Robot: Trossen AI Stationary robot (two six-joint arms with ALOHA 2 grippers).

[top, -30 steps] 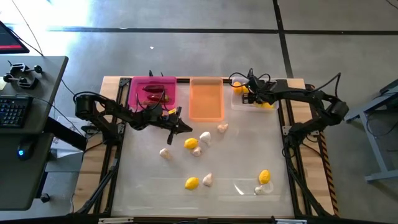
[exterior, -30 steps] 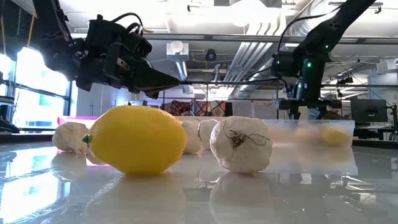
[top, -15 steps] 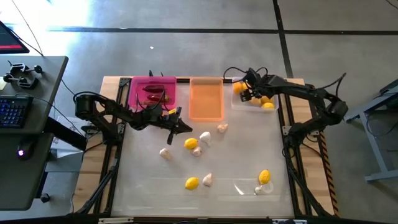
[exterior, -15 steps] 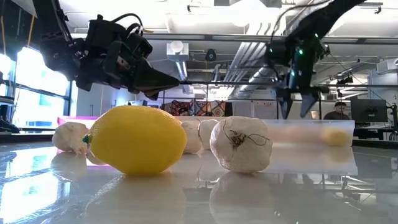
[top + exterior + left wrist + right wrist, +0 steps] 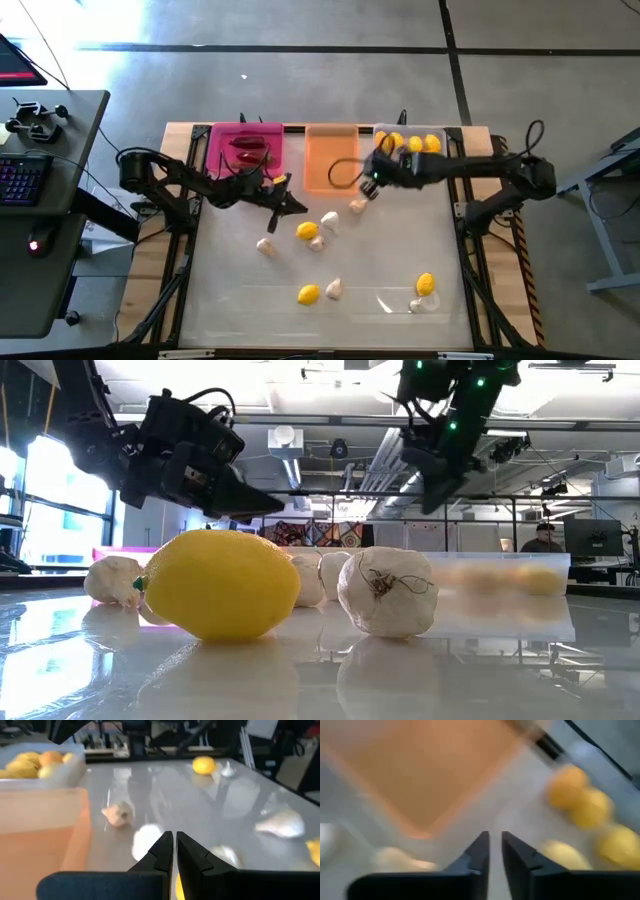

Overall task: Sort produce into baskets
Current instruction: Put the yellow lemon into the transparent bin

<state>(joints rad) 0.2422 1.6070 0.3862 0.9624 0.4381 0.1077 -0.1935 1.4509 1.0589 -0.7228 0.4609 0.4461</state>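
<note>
Magenta-pink plastic basket [image 5: 246, 146] sat at the table's far left, dark red chili peppers [image 5: 246, 150] inside. Left gripper [image 5: 296, 206] hovered just in front of it, fingers pressed together, empty. Translucent orange basket [image 5: 331, 160] stood in the middle. Loose on the glossy white table [image 5: 380, 260] lay yellow lemons [image 5: 308, 231] and whitish garlic bulbs [image 5: 329, 221]. Right gripper [image 5: 364, 192] hung by the orange basket's near right corner above a garlic bulb [image 5: 357, 205], fingers nearly closed, nothing held. Clear whitish basket [image 5: 410, 146], far right, held several lemons [image 5: 415, 144].
</note>
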